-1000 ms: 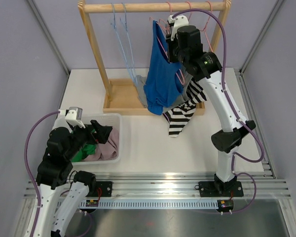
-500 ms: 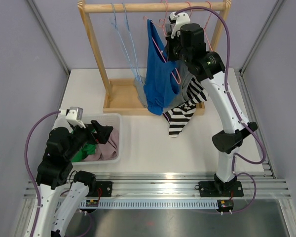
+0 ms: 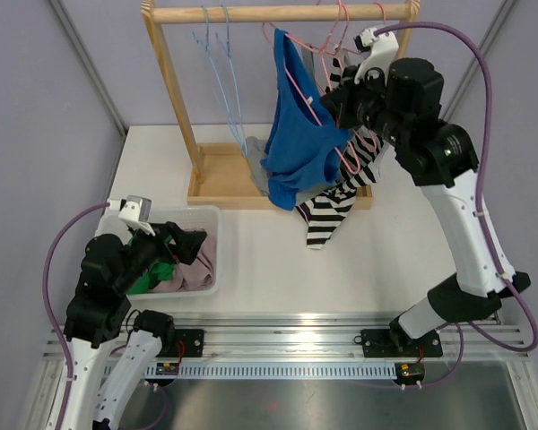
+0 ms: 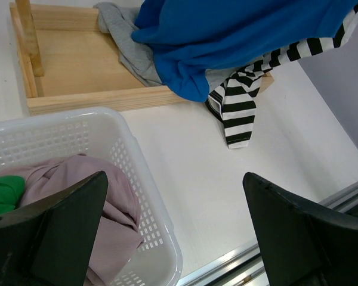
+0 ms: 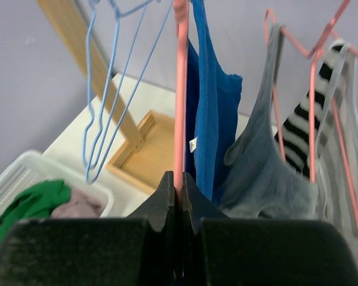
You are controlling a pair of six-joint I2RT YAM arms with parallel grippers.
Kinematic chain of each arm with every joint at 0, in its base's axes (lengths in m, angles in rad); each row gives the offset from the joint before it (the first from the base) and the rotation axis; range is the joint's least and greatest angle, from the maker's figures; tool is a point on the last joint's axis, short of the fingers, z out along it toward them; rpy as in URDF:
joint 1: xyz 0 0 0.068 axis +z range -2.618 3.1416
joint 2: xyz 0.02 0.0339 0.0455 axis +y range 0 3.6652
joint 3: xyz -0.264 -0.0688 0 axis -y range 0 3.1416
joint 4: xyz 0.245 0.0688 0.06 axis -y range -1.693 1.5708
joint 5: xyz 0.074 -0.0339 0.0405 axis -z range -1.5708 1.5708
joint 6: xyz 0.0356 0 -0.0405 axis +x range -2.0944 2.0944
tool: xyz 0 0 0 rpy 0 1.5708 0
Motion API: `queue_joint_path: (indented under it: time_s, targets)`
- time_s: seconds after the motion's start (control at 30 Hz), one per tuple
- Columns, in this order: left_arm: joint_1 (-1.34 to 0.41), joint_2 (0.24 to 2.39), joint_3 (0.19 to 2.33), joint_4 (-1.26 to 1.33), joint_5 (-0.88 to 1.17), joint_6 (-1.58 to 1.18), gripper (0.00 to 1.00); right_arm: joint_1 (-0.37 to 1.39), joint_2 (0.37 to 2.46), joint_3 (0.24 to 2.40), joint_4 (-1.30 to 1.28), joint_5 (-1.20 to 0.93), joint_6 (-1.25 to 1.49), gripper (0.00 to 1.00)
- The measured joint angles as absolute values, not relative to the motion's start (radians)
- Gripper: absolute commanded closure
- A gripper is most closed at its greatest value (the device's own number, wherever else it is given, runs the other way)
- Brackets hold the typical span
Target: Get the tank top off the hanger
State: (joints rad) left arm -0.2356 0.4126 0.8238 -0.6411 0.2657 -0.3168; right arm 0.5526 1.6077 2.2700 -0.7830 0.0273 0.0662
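- Two pincers: right gripper clamps the thin pink wire hanger; left gripper gapes empty.
- Likely light and limp, the soft blue fabric tank top at twelve o'clock; take its strap.

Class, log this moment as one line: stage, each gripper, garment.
stage: grasp | right gripper: shut on pink hanger | left gripper: open, near white basket | blue tank top: on pink hanger, not yet removed

White-and-black arms, purple cables

Top view from above, wrist cameras close, basket shared
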Motion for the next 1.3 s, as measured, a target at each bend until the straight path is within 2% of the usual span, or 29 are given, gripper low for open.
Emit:
queue_joint_path:
  time_s: [0.33, 0.67, 0.83, 1.1, 1.2, 1.23, 1.3]
  targets:
    - [-0.236, 0.454, 0.841, -0.606, 0.350, -0.303, 0.01, 0.553, 1.159, 1.768, -0.809, -0.197, 0.121, 1.00]
    - [-0.319, 0.601, 0.956, -0.463, 0.415, -0.373, 0.01, 0.553, 0.753, 1.572, -0.934, -0.270, 0.195, 1.00]
    - [-0.575, 0.694, 0.982, -0.389, 0.288, -0.393, 0.01, 0.553, 0.650, 1.374, -0.936, -0.337, 0.234, 1.00]
    - [-0.969, 0.907, 1.041, -0.297, -0.150, -0.329, 0.01, 0.553, 0.697, 1.184, -0.873, -0.424, 0.311, 1.00]
    - [-1.034, 0.993, 1.053, -0.278, -0.276, -0.298, 0.10, 0.553, 0.706, 1.182, -0.844, -0.462, 0.322, 1.00]
    - [-1.045, 1.018, 1.055, -0.272, -0.308, -0.289, 0.22, 0.553, 0.706, 1.182, -0.837, -0.469, 0.323, 1.00]
    - [-1.053, 1.062, 1.055, -0.268, -0.362, -0.277, 0.35, 0.553, 0.704, 1.182, -0.827, -0.485, 0.327, 1.00]
